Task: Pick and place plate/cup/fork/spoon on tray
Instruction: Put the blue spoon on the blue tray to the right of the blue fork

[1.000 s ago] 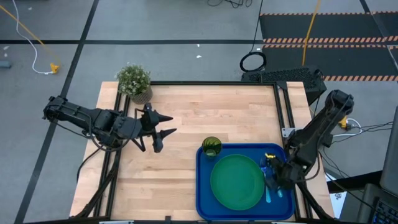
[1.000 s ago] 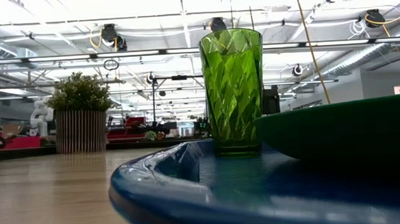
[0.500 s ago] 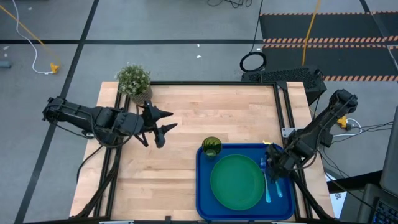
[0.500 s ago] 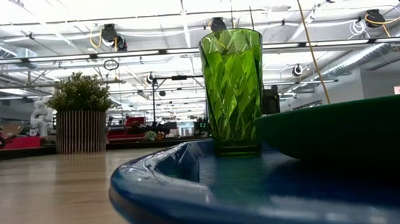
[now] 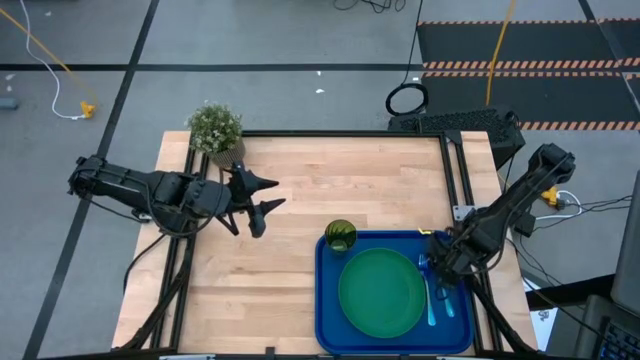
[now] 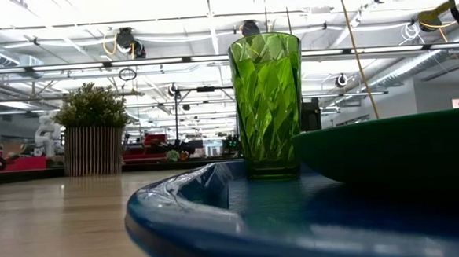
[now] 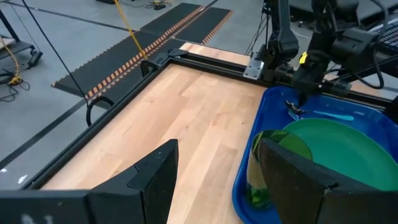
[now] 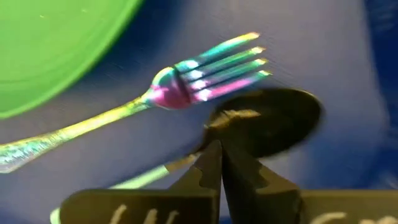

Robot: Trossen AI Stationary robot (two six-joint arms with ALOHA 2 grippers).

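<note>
right gripper (image 5: 447, 268) clenched, empty, over big bright-blue plastic tray (image 5: 330, 300) w/ round dark-green plate (image 5: 381, 292), yellow-green tumbler cup (image 5: 340, 235), iridescent pronged fork (image 8: 186, 78) & dark oval-bowl spoon (image 8: 273, 121). left gripper (image 5: 262, 197) released, apart over wood table (image 5: 330, 180).

On the blue tray (image 5: 325, 300) sit the green plate (image 5: 381, 292), the cup (image 5: 340, 236) (far corner) and the fork (image 5: 432, 298), with the right gripper (image 5: 440, 262) just above them.

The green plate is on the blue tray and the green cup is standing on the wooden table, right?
Not quite. The plate is on the tray, but the cup stands on the tray too, in its corner, not on the table. The high view shows this.
</note>
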